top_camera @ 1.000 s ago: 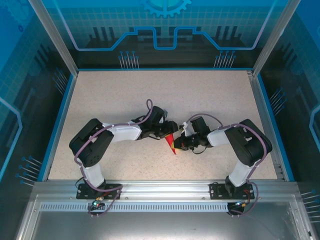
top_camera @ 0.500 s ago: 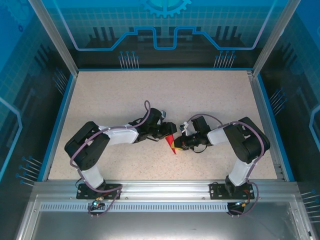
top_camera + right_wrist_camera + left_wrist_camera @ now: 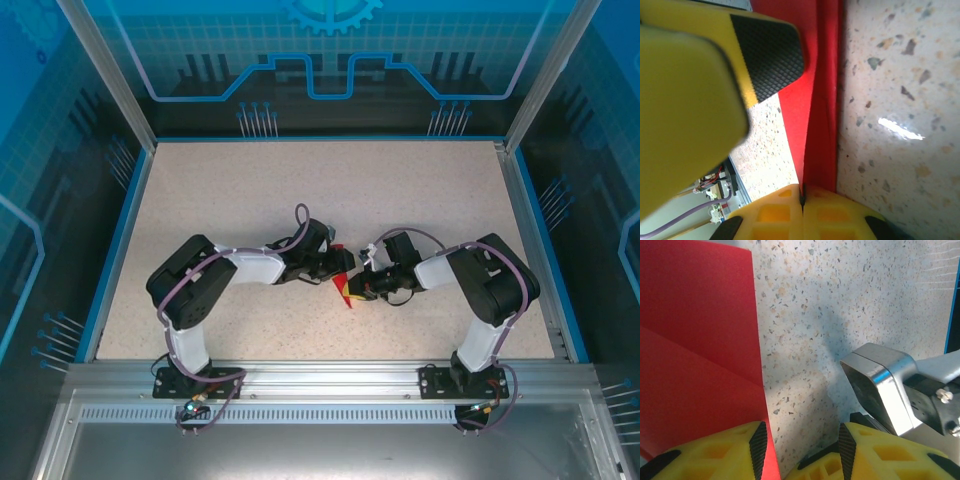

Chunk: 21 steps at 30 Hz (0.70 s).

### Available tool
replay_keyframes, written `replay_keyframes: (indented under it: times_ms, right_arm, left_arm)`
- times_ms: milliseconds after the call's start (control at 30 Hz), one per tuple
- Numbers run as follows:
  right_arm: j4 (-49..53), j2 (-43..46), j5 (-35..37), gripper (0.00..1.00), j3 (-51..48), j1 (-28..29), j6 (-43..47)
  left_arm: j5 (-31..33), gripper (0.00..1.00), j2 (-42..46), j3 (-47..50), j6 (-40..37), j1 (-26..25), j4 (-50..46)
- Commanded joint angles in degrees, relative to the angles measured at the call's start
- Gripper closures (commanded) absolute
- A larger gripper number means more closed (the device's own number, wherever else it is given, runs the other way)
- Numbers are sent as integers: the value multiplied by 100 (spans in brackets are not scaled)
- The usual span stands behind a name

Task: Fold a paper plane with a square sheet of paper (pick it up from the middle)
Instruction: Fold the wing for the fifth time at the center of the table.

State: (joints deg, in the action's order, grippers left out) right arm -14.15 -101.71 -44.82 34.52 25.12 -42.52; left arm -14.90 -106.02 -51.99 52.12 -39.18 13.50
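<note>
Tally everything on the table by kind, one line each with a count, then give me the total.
Folded red paper sheet: 1
Robot arms: 2, the left arm and the right arm
Total: 3
</note>
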Motion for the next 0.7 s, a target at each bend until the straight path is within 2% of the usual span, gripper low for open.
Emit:
replay_keyframes:
  times_ms: [0,333,667]
  right_arm:
    - [255,-54,219,100,34,-95,-72]
    - [626,326,341,91,70,-73,-24]
    - [1055,615,413,88,151,53,206]
  left_arm:
    - [13,54,-198,-15,-114,-42,34]
    - [-27,55,-314,58,-180,-50,-119]
    - [-66,56,-262,67,-221,-58,-156]
